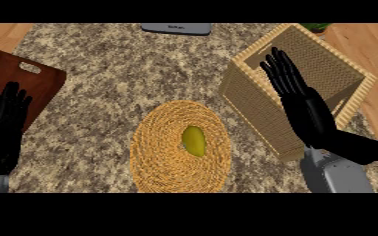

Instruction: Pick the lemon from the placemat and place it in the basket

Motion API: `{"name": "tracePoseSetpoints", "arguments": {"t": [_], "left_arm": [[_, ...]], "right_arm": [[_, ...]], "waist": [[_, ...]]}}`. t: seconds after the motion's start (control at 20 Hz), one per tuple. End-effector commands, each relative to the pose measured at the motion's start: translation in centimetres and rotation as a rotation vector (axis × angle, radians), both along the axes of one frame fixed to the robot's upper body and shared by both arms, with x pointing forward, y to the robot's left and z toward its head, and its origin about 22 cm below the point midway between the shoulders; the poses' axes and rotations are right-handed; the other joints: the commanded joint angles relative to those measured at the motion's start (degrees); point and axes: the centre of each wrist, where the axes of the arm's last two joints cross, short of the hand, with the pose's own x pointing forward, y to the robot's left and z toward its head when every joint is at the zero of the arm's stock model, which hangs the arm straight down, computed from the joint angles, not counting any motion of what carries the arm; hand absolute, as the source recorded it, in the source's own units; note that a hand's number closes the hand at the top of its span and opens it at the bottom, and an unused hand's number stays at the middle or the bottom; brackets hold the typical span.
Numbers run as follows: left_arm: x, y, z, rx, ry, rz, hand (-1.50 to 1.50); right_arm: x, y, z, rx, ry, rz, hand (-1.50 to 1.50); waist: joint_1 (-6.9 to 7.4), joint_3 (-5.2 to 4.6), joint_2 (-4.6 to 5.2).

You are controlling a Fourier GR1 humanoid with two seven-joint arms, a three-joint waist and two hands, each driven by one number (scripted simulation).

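Your right hand [306, 107] is raised over the front wall of the square tan wicker basket [255, 97], fingers straight and together, pointing up the view toward the basket's hollow; it holds nothing. The thumb sticks out to the right, near the basket's right edge. Its grey forearm enters from the lower right corner.

Your left hand [12, 125] rests at the left edge of the view, fingers straight and up, likewise holding nothing. Its fingertips lie over the lower corner of the dark reddish-brown wooden cutting board [33, 82] (the one with a handle slot near its top).

Between the two hands, low in the middle of the view, lies the round woven straw-coloured placemat [159, 155]. The small yellow-green lemon [193, 140] sits on it, a little right of the mat's centre, well apart from either hand. The basket stands just beside the placemat, up and to the right.

Everything rests on the speckled beige granite counter [111, 65]. At the top edge you see a flat grey object [176, 28], partly cut off.
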Motion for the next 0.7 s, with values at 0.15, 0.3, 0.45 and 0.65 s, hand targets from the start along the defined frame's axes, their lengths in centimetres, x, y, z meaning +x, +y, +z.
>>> {"name": "tracePoseSetpoints", "arguments": {"t": [0.15,0.3,0.45,0.65], "left_arm": [[2.5,-4.1,2.7,0.063,-0.091,-0.325,0.00],[3.0,-7.1,2.6,0.075,-0.066,-0.510,0.00],[3.3,-7.6,2.0,0.092,-0.063,-0.532,0.00],[4.3,-8.5,2.4,0.076,-0.053,-0.538,0.00]], "right_arm": [[2.4,2.0,0.0,-0.148,0.072,0.106,1.50],[2.1,6.5,2.3,-0.325,-0.201,0.400,1.50],[-2.5,13.6,-4.6,-0.141,-0.108,0.443,-1.50],[-5.9,16.6,-6.2,-0.299,-0.140,0.188,-1.50]], "waist": [[-1.28,4.54,3.09],[-0.87,4.56,3.23],[-0.68,4.61,3.14],[-1.24,4.52,2.57]]}}
